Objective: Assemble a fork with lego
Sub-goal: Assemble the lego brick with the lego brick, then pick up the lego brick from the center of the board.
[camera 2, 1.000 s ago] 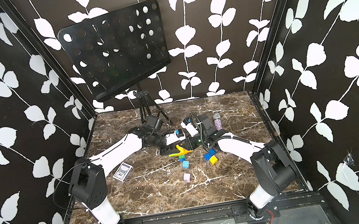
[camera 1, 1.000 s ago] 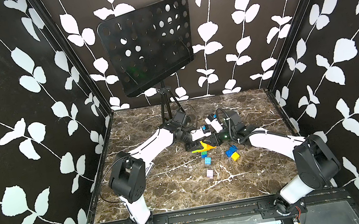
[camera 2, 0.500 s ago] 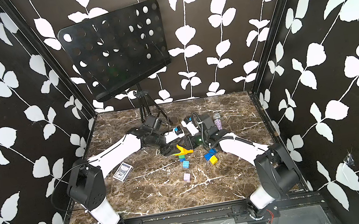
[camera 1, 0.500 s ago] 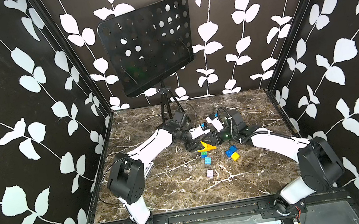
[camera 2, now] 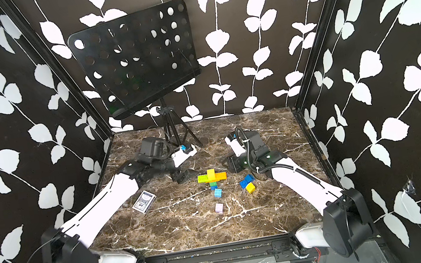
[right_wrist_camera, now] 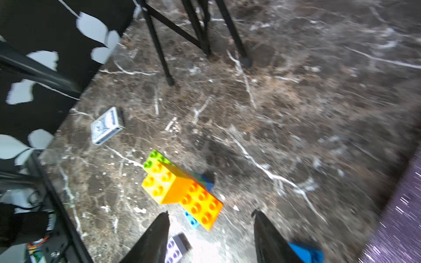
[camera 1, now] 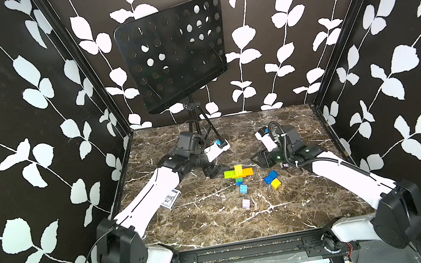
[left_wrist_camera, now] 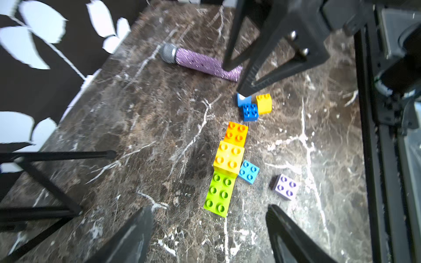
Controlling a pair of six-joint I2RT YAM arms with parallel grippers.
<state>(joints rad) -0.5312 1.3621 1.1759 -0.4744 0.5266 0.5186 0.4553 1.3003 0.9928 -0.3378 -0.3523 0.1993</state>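
The fork was found about half built, lying flat near the middle of the marble table, between the two arms. A crossbar of lime and orange had been joined, a yellow block had been set across its middle, and a short green-and-blue stem could be seen below it in both top views. Only one prong, the yellow one, could be made out, so the outer prongs and probably more of the stem were judged to be left. Five loose pieces were counted. A light blue brick lay just beside the stem's end, seemingly not joined to it. A lilac brick lay nearer the front edge, and two blue bricks and a yellow brick lay touching on the right. The left gripper was seen with its jaws spread and nothing between them, just beside the lime end. The right gripper was likewise parted and empty, near the orange end. No brick was held, so a fresh pick was judged to be the next need.
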